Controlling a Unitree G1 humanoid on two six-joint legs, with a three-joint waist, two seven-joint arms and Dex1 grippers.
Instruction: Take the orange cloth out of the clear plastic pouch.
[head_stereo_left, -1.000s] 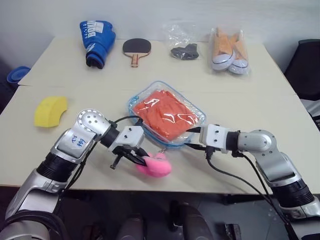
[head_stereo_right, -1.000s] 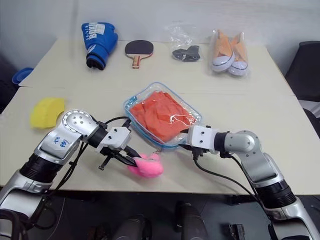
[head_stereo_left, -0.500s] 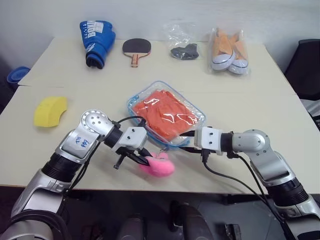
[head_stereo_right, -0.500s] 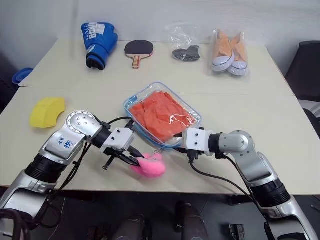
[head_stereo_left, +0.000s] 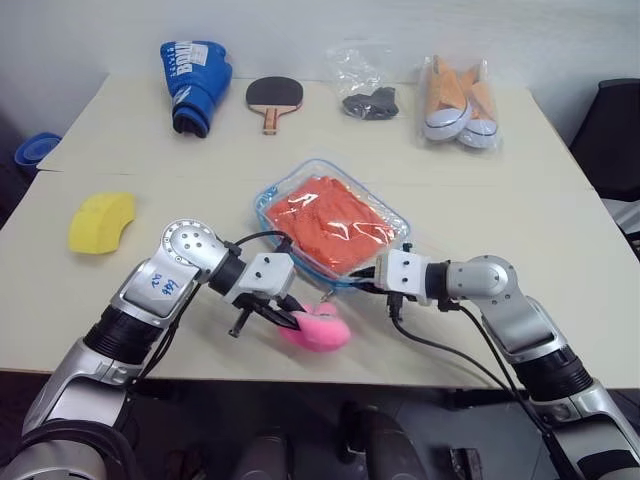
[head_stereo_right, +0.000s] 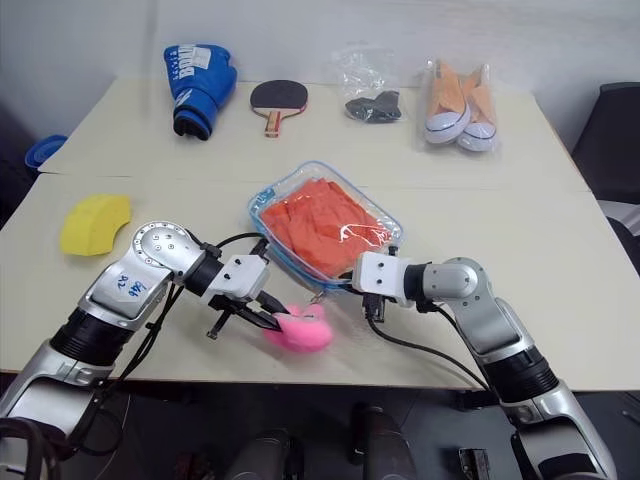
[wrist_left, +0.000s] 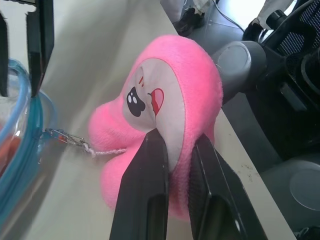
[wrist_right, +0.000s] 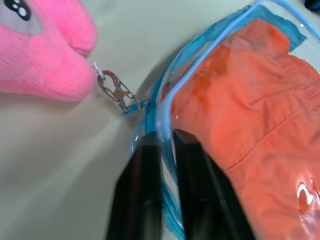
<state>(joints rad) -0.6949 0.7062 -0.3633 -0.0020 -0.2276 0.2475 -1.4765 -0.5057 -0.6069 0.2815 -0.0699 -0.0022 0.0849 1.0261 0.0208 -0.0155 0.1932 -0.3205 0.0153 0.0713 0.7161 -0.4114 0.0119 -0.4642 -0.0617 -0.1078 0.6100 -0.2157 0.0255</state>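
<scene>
Beige table, clear plastic pouch mid-frame holding orange cloth, left gripper clamped on pink plush charm, right gripper pinching pouch's blue edge.

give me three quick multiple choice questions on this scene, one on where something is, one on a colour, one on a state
1. Where does the yellow sponge lie?
A. at the table's left side
B. inside the pouch
C. beside the shoes

2. What colour is the pouch's trim?
A. red
B. light blue
C. black

3. What is the left hand doing?
A. hanging open above the paddle
B. shut on the pink plush charm
C. holding the glove

Answers:
1. A, it sits alone on the left, far from the pouch.
2. B, a light blue edge rings the orange cloth.
3. B, the left wrist view shows its fingers pinching the charm.
</scene>
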